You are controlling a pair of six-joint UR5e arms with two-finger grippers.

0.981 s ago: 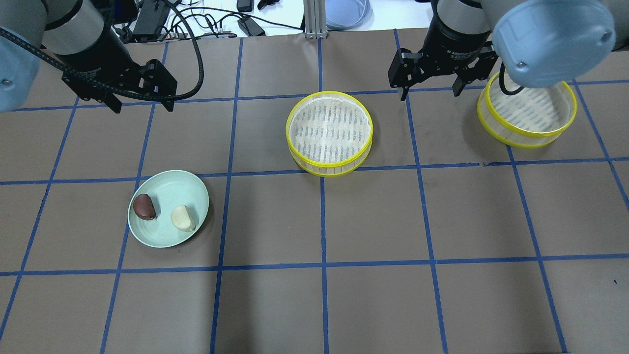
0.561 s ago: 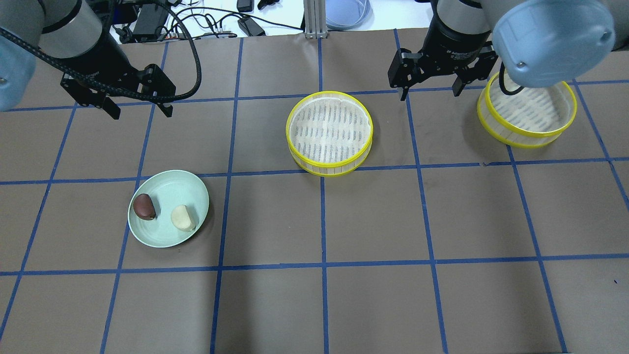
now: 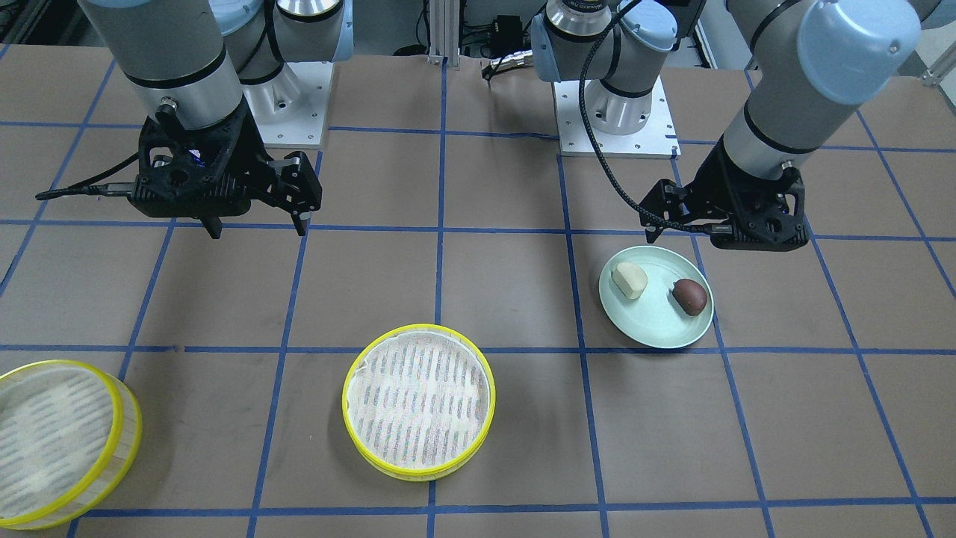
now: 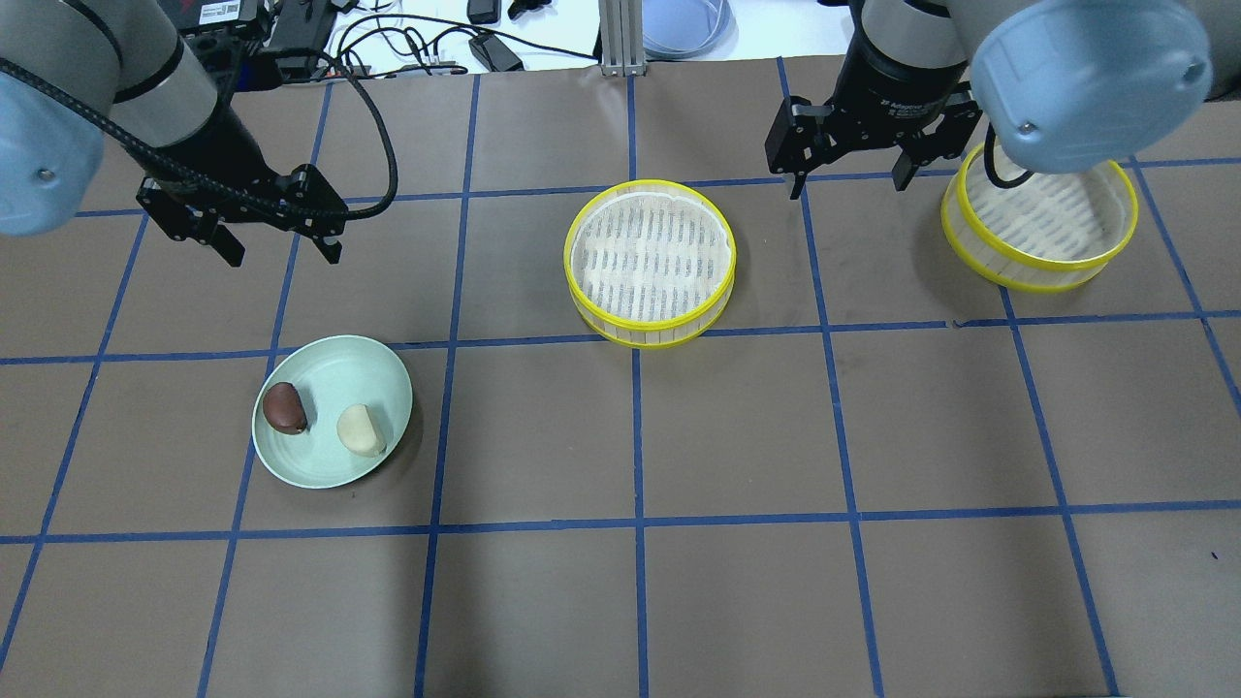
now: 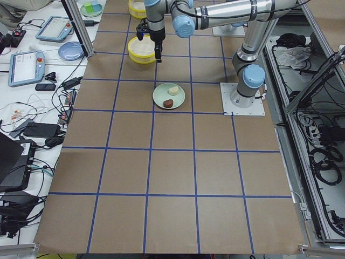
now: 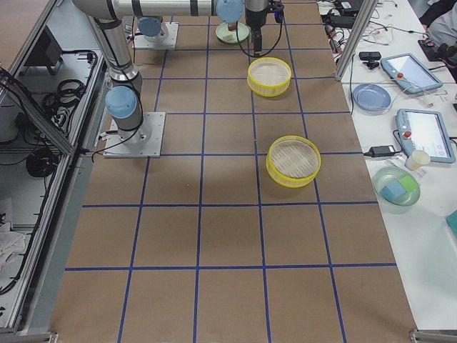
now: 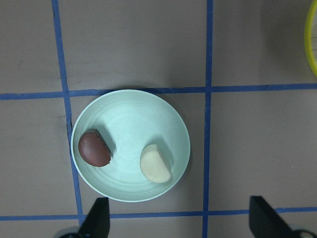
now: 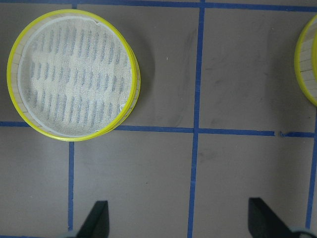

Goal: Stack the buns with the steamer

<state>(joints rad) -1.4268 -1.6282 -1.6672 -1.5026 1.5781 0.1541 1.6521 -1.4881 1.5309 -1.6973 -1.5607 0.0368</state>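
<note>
Status: nothing picked yet. The left gripper [image 4: 284, 254] hangs high over the pale green plate [image 4: 334, 366], fingers spread wide with nothing between them. In its wrist view the plate sits just ahead of the fingertips. The right gripper [image 4: 850, 184] is also spread wide and empty, up over bare table [image 4: 737, 436] between the 2 trays. Both buns lie on the plate side by side, near but not touching: brown bun [image 4: 284, 407] toward the robot's left, cream bun [image 4: 361, 430] toward the middle. The centre tray [image 4: 650, 254] sits flat and empty mid-table. The outer tray [image 4: 1052, 228] is well apart on the robot's right, also empty, partly hidden by the right arm's elbow in the overhead view. Handling, my read: the buns look light, soft and rounded, so likely to squash or roll. Pinch across the short axis with light force, and come straight down so a finger doesn't nudge the neighbour. The trays look light, with a thin wall and a loose cloth liner. Take the rim with 1 finger inside and 1 outside, keep it level, don't snag the cloth.
</note>
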